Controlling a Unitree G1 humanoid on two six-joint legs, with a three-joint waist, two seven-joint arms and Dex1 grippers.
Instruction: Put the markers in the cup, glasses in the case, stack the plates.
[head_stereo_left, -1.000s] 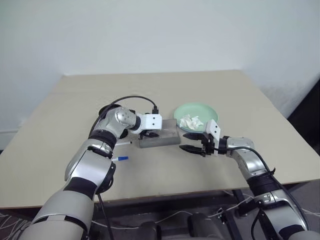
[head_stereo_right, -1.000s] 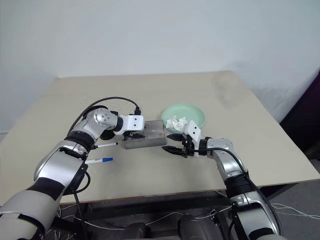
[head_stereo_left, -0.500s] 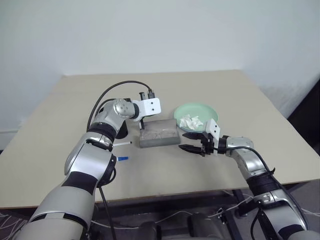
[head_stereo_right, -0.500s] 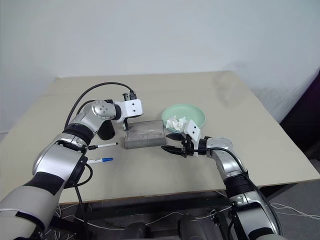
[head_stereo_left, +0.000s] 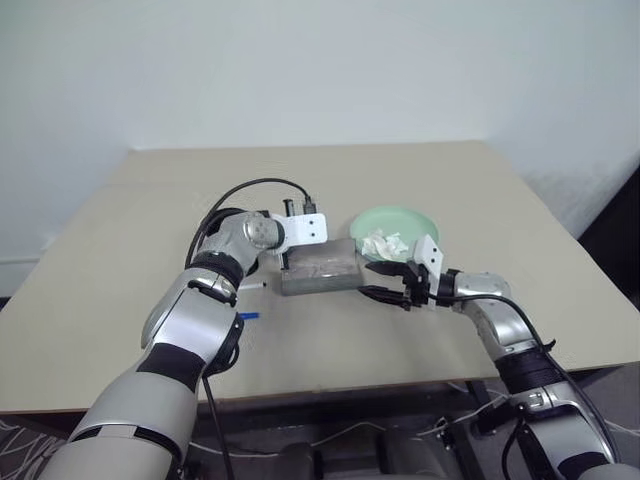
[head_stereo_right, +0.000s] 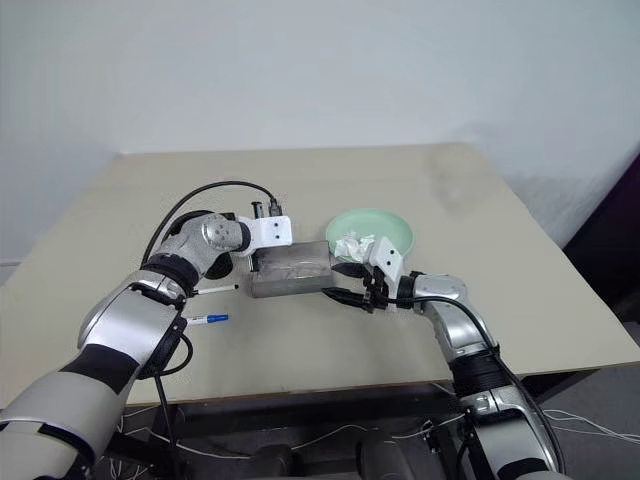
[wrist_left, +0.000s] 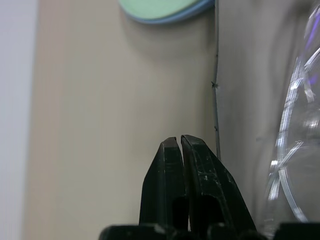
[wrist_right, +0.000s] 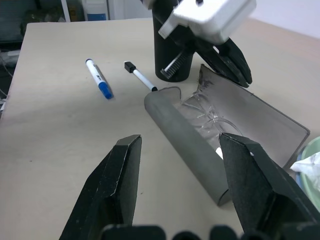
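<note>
The left pincer (wrist_left: 180, 145) is fully closed on nothing, at the far left edge of the open case (head_stereo_right: 290, 270). The glasses (wrist_right: 210, 117) lie inside the case. The right pincer (wrist_right: 180, 160) hangs wide open and empty just right of the case. The cup (wrist_right: 172, 55) stands behind the case's left end. Both markers (head_stereo_right: 207, 319) lie on the table (head_stereo_right: 300, 340) left of it. The green plate (head_stereo_right: 385, 228) sits on the blue one, holding a tissue wad (head_stereo_right: 350, 244).

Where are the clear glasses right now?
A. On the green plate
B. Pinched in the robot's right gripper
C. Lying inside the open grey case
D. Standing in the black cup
C: the glasses lie inside the open grey case, while the right gripper stands open and apart from it.
</note>
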